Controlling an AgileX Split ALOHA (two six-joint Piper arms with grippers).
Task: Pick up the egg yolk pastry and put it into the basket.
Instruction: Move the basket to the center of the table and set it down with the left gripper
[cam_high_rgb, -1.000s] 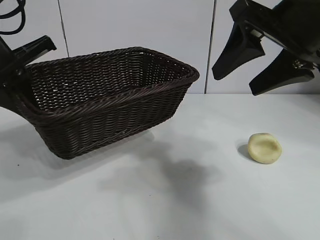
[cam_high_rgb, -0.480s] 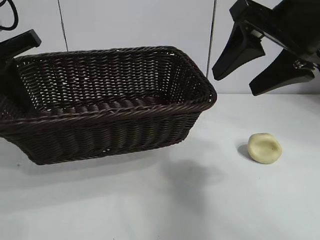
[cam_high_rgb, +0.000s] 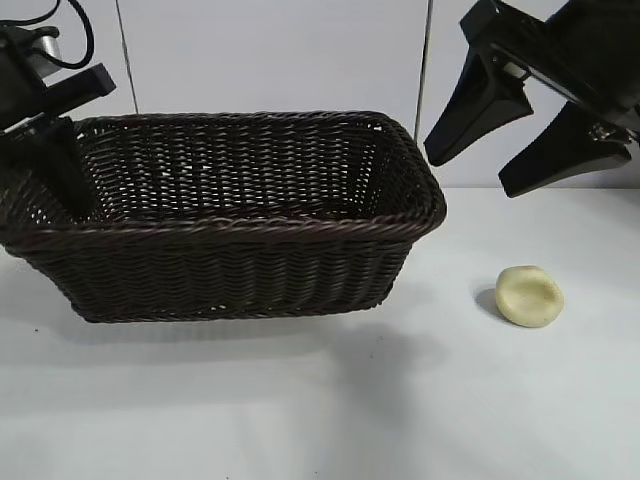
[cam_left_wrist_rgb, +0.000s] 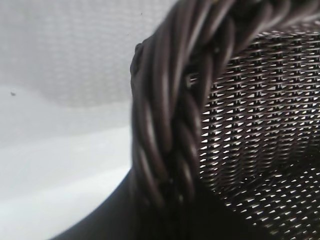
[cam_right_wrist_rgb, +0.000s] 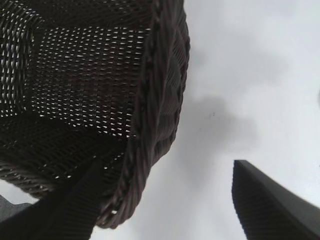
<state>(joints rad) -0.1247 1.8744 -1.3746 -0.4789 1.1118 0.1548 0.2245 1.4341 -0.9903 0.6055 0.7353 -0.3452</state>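
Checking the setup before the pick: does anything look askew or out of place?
Nothing stands out: the basket is held up off the counter, left gripper on its end rim; the egg yolk pastry lies intact below the open right gripper.

Bare white counter (cam_high_rgb: 330, 400) lies open all around the egg yolk pastry (cam_high_rgb: 530, 296), with a clear gap between it and the basket (cam_high_rgb: 230, 275) on its left. The right claw (cam_high_rgb: 525, 135) hangs spread wide above the pastry, nothing between them. The basket's mouth is open from above. The left claw (cam_high_rgb: 45, 150) grips the basket's far-left rim, blocking that end.
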